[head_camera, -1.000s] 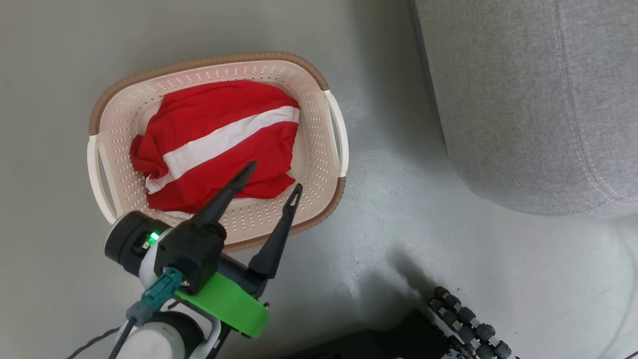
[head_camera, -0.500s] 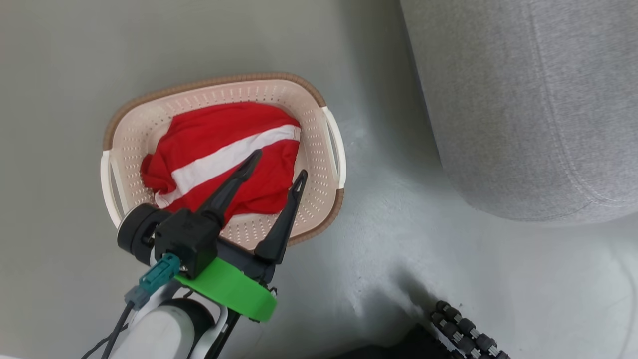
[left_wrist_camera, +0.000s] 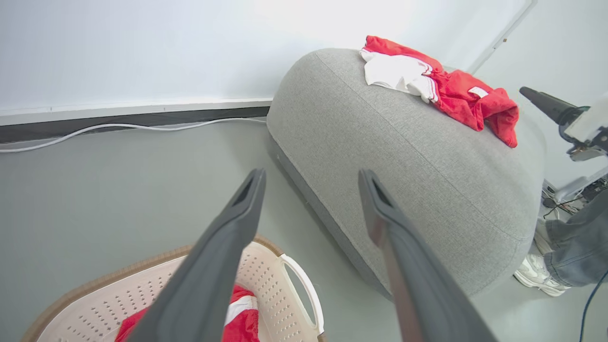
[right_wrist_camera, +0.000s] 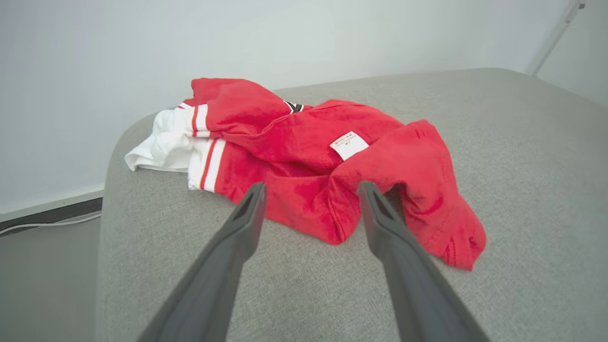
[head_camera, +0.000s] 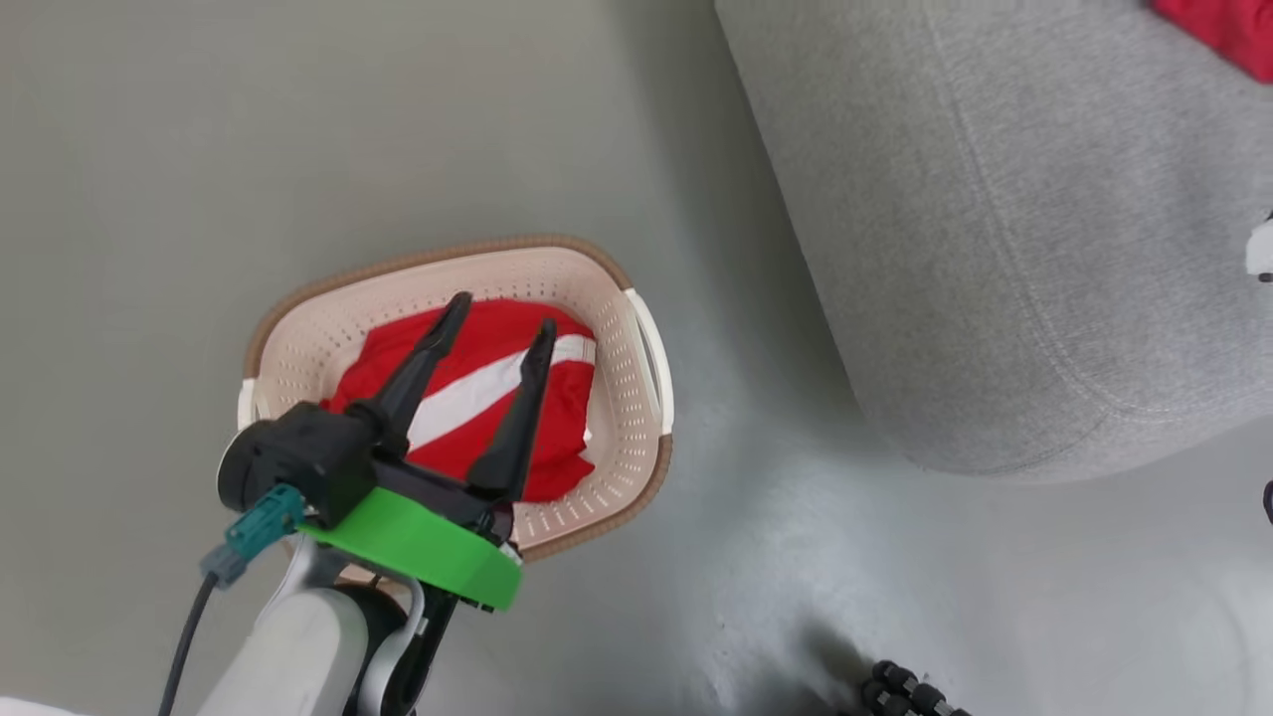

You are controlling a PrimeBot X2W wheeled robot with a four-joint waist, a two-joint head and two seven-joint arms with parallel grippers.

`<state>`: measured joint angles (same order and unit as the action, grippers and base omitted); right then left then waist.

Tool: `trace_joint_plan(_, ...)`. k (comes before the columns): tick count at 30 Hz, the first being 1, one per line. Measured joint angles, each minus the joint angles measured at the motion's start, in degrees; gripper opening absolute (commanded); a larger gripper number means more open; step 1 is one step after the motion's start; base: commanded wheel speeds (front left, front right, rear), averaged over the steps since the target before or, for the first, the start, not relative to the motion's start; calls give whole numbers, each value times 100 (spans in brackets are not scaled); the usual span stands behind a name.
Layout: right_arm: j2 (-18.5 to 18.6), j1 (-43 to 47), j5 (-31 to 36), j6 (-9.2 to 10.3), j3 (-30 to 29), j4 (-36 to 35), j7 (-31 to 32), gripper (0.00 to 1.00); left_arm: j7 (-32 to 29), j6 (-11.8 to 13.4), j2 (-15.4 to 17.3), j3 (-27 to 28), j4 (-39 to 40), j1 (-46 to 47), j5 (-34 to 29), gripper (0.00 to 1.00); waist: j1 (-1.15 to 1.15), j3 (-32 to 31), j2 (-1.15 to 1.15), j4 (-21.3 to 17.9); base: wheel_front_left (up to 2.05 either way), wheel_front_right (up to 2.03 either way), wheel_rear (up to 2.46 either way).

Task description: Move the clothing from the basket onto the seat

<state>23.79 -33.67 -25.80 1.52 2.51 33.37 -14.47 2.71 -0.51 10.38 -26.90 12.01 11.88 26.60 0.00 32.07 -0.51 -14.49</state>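
Tools first: got the left tool (head_camera: 503, 312) spread wide with nothing in it, hanging above the basket (head_camera: 438, 257), both fingers pointing across the red garment (head_camera: 462, 393) inside. Same deal on the right tool (right_wrist_camera: 311, 185): fingers wide apart, gripping nothing, tips right at the near edge of the other garment (right_wrist_camera: 294, 142). Can't tell whether touching or just above.

So, two pieces in two spots. One crumpled in the bottom of the basket, red with a broad white stripe running across. Second one heaped on top of the seat (head_camera: 995, 249), toward its far right end. Red too, with white panels and thin stripes at one side, small white label (right_wrist_camera: 349, 145) facing up.

Basket sitting on the grey floor (head_camera: 298, 119) just left of the seat, not touching it. Brown rim up top, white handle (head_camera: 651, 358) on the side facing the seat.

Further out in the left wrist view: pale wall (left_wrist_camera: 142, 47) behind, dark skirting with a white cable (left_wrist_camera: 118, 127) along it. Also somebody's jeans leg (left_wrist_camera: 577, 247) and white shoe (left_wrist_camera: 534, 275) at the far side of the seat.
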Motion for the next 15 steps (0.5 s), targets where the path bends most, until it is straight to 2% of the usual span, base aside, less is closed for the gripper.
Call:
trace_joint_plan(8, -193, 561, 480, 58, 271, -1143, -38, 100, 458, 132, -204, 438, -530, -258, 315, 100, 0, -628, 0, 80, 0, 0, 0)
trace_joint_plan(15, -563, 1225, 808, -18, 619, -2143, -35, 100, 887, 312, -265, 847, -1038, -502, 411, 100, 0, -1103, 0, 443, 0, 0, 0)
